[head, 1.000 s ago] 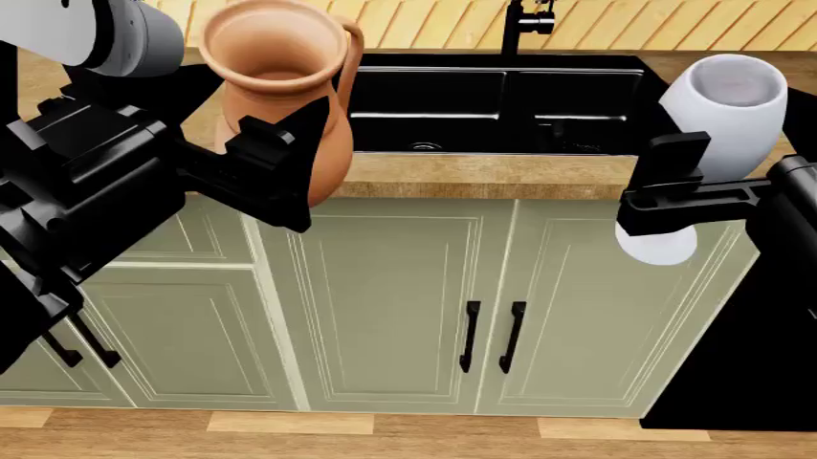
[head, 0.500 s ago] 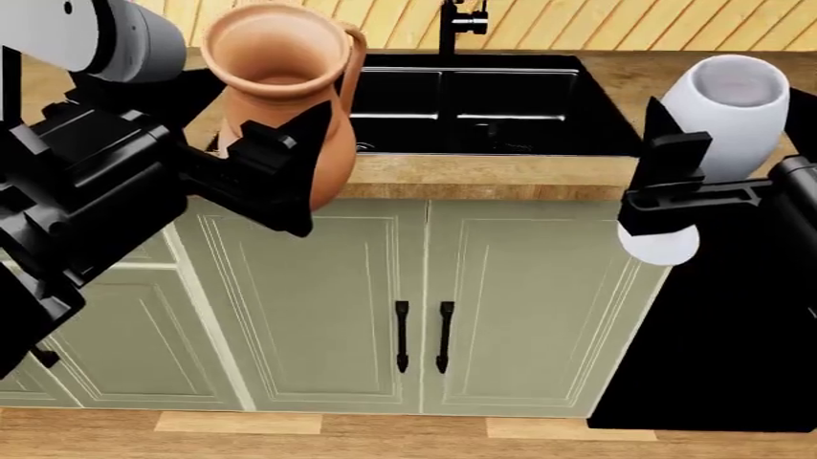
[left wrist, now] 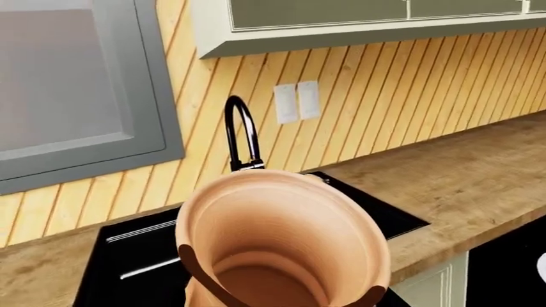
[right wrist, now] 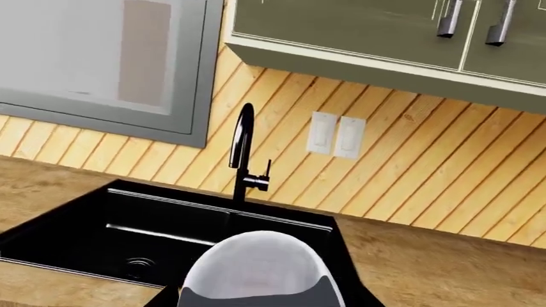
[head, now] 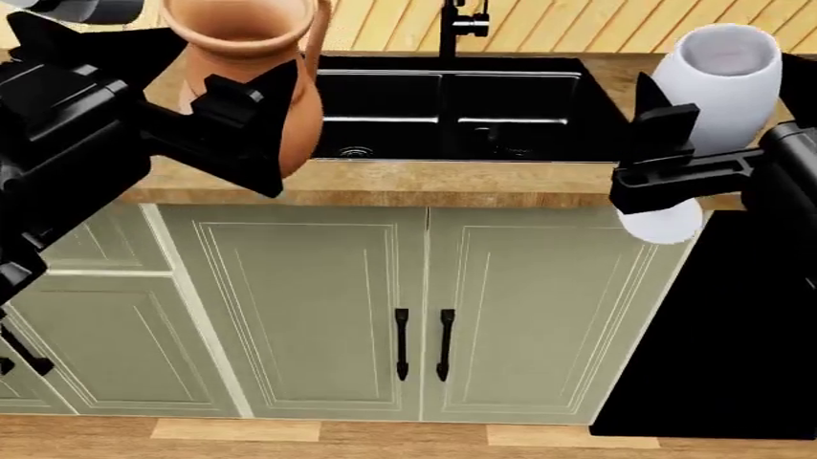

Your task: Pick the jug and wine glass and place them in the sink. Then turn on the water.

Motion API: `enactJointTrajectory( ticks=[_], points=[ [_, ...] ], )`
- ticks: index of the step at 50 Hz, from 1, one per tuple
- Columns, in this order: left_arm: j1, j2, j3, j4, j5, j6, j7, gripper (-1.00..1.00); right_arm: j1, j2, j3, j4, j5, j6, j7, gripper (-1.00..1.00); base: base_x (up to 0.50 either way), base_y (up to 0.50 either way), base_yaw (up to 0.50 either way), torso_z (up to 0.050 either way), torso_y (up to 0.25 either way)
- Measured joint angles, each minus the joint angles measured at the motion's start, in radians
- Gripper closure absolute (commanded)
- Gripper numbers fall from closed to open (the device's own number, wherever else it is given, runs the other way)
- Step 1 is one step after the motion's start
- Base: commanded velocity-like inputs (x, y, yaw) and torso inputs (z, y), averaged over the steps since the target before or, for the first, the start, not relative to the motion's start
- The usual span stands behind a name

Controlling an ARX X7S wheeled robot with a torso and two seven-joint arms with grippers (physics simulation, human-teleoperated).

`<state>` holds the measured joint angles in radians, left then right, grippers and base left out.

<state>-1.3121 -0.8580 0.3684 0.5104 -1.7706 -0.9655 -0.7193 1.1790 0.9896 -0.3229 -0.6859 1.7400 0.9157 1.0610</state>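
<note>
**Both vessels held aloft, sink just ahead**

The left gripper is closed on the jug, jaws clamping the belly from the near side, so the jug hangs upright over the left end of the counter, above its front edge and just left of the sink. The handle faces right, toward the basins. The right gripper is closed around the glass low down, near where bowl meets stem; the round foot shows below the jaws. The glass is upright, at the right of the sink, out in front of the counter edge.

The sink's two basins are dark and glossy, with the faucet at the far side, about on the divider.

Handling, as a judgement: the jug looks like matte clay, stiff and fairly heavy, with a surface that should not slip much. A belly grip carries it well, but a wide round body can roll in the jaws if tilted, so it is best kept upright and lowered straight into the left basin. The glass is likely light, smooth and fragile, top-heavy above a thin stem. Held low, it may swing or tip, and the stem is the weak point. It should be set down gently on its foot, clear of the drain, the divider and the jug.
</note>
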Motion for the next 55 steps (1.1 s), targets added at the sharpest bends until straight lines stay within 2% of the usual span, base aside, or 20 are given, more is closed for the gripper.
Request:
enactJointTrajectory(
  ticks=[17,55],
  points=[
    [-0.063,0.004,0.019,-0.033,0.001,-0.029,-0.004,1.0,0.1,-0.033,-0.047,0.056,0.011,0.053,0.009,1.0,0.01,-0.5,0.0,0.001,0.003],
    [-0.053,-0.003,0.024,-0.025,0.004,-0.018,0.0,1.0,0.104,-0.039,-0.058,0.086,-0.001,0.045,0.005,1.0,0.01,-0.5,0.0,0.001,0.003]
  ],
)
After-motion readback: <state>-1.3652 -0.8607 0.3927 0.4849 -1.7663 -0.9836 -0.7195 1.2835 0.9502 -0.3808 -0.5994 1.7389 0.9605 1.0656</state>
